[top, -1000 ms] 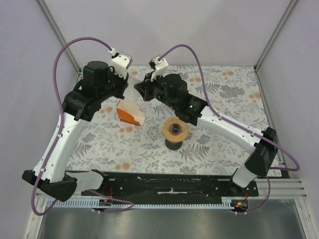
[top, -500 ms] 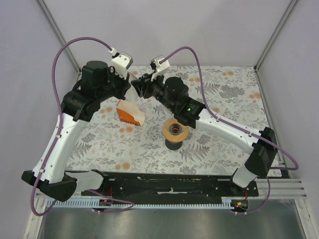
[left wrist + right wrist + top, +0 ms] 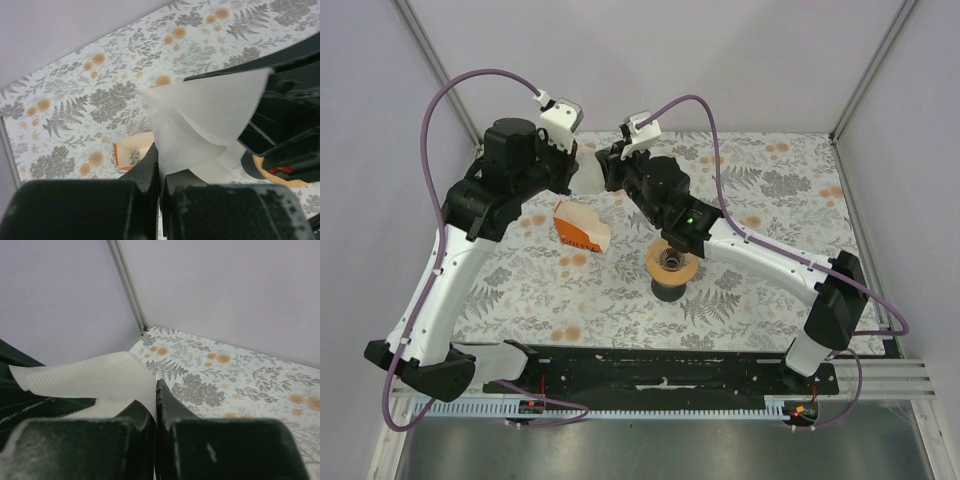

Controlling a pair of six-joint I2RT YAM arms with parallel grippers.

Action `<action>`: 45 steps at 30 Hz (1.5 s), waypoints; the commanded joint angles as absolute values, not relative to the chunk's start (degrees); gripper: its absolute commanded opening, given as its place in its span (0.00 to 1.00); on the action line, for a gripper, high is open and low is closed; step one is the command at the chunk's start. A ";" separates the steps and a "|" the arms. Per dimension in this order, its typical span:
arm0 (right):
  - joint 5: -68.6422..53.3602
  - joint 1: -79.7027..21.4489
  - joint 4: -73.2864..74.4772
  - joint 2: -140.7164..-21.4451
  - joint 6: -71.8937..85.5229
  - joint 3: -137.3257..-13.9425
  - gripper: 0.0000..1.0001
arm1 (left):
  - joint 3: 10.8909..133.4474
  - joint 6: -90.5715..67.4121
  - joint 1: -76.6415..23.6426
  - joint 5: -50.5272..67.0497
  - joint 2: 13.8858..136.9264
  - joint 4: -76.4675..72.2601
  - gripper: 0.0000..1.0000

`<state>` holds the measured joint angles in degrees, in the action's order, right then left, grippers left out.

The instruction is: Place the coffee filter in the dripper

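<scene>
Pinching the coffee filter [image 3: 205,120] in my closed left gripper [image 3: 160,171]; my right gripper [image 3: 156,401] nips its edge too, up-frame from the dripper [image 3: 672,262] at centre.

A: Dripper [image 3: 672,262]?
B: Mid table [image 3: 790,210], a bit twd the front edge. Box [image 3: 580,228] to its left, slightly further back.
A: Filter [image 3: 587,172]?
B: Up off the table, behind the box, nr back edge, left of ctr.
</scene>
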<state>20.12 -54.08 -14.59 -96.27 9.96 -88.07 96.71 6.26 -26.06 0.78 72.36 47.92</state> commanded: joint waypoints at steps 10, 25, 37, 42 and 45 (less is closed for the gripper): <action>32.52 -54.05 -14.77 -92.72 2.20 -87.27 0.00 | 98.61 10.81 -26.19 -11.08 72.25 45.88 0.02; 9.61 -47.39 19.13 -90.53 10.01 -97.29 0.00 | 104.68 4.31 -26.19 19.21 71.46 52.64 0.80; 1.15 -45.00 50.43 -83.85 9.40 -97.74 0.00 | 99.67 -1.04 -26.98 24.88 73.65 50.63 0.76; 0.26 -45.17 57.03 -81.92 11.07 -95.02 0.00 | 96.25 -4.91 -28.03 25.66 76.28 48.61 0.70; 2.10 -45.26 58.18 -81.65 11.86 -92.91 0.00 | 93.88 -5.89 -29.61 26.19 77.52 47.03 0.70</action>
